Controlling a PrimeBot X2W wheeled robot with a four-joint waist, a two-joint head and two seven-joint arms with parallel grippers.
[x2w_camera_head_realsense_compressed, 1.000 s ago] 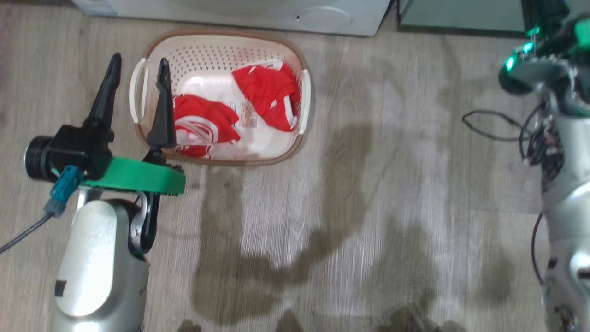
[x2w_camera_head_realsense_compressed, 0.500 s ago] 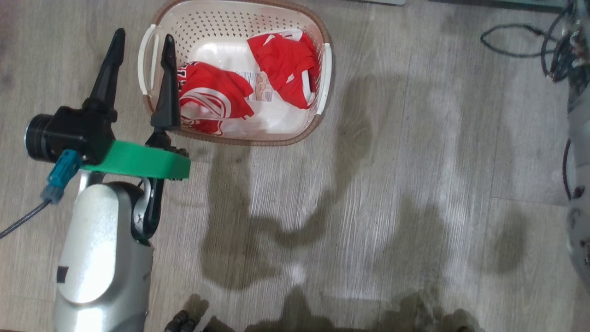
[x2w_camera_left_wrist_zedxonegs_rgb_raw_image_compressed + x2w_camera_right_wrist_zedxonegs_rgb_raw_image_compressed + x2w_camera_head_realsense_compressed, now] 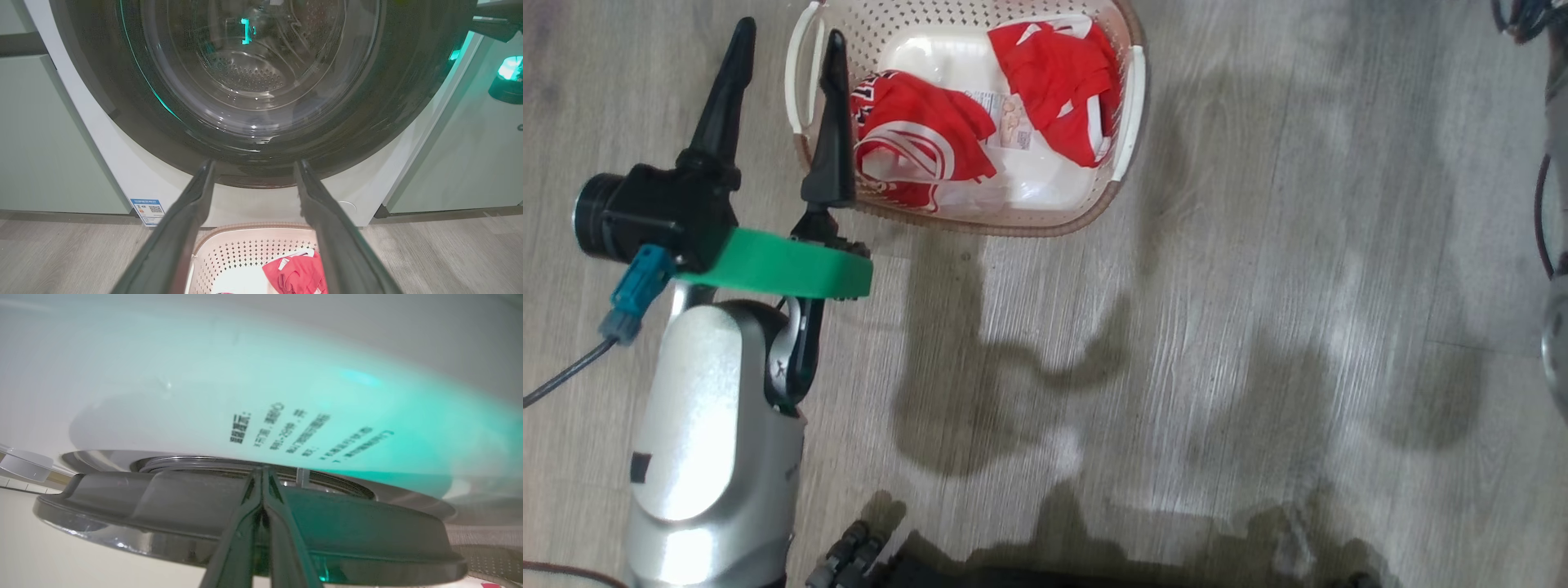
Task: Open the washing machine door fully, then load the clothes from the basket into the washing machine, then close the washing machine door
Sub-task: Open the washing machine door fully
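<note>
You won't find a word here you can truly read. The washing machine front carries several lines of dark print, too blurred to make out. Its sticker shows a QR code beside tiny text. The paper label on the floor of the basket is printed too small to read.

Bright light, soft floor shadows, teal glare, blur.

Perforated plastic basket, soft cloth clothes, glossy black washing machine door, matt wood-grain floor
</note>
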